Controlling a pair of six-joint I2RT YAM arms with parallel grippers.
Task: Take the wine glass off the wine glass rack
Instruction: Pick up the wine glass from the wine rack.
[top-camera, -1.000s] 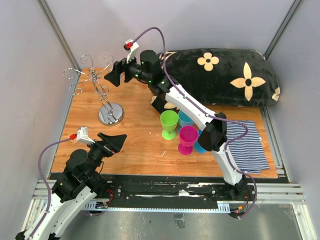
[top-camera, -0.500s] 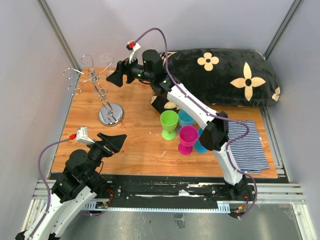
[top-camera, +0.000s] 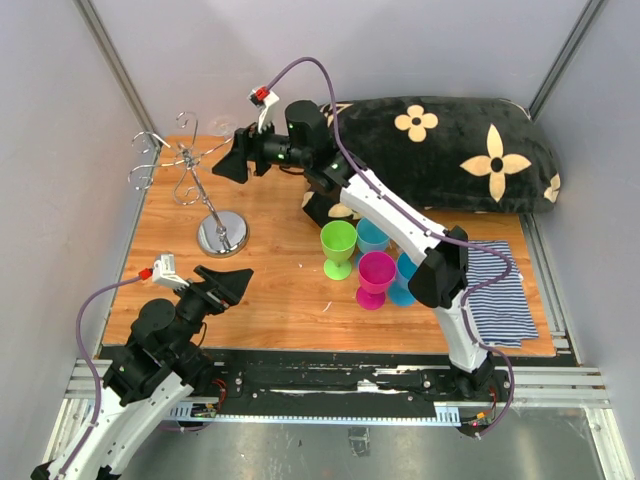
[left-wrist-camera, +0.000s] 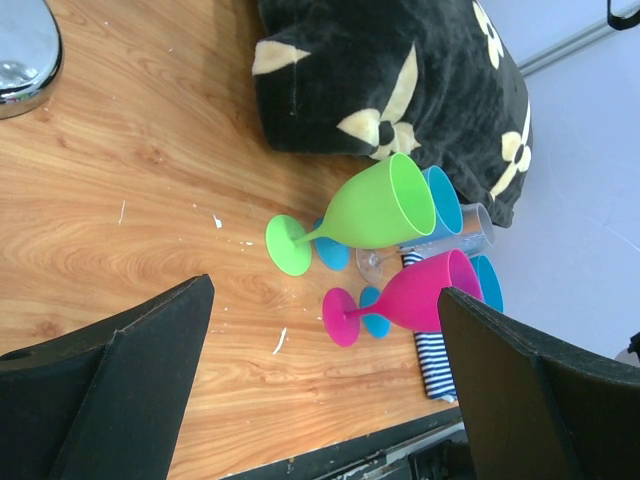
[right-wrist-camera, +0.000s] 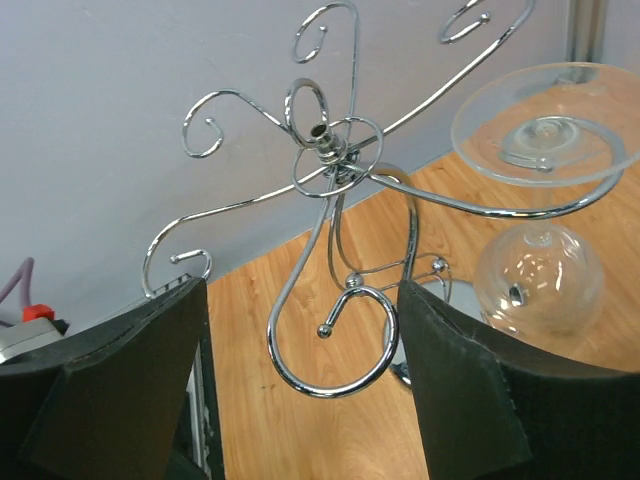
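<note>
clear wine glass (right-wrist-camera: 540, 255) hangs on wine glass rack (right-wrist-camera: 335, 190), just beyond right gripper (right-wrist-camera: 300, 400).

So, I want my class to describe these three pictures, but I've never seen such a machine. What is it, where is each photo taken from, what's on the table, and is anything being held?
These are two robot arms bolted at the near edge of a wooden table, each ending in a two-finger gripper. The wide picture comes from a fixed camera above and behind them. The other two come from small cameras on each wrist, so the dark shapes at their edges are the fingers.

On the table stand a wire rack on a shiny round base, plastic goblets in green, pink and blue, a black flowered cushion and a striped cloth.

The right wrist view shows a clear wine glass hanging upside down from the rack. The right gripper is beside the rack, jaws apart, holding nothing. The left gripper is open over bare wood.
</note>
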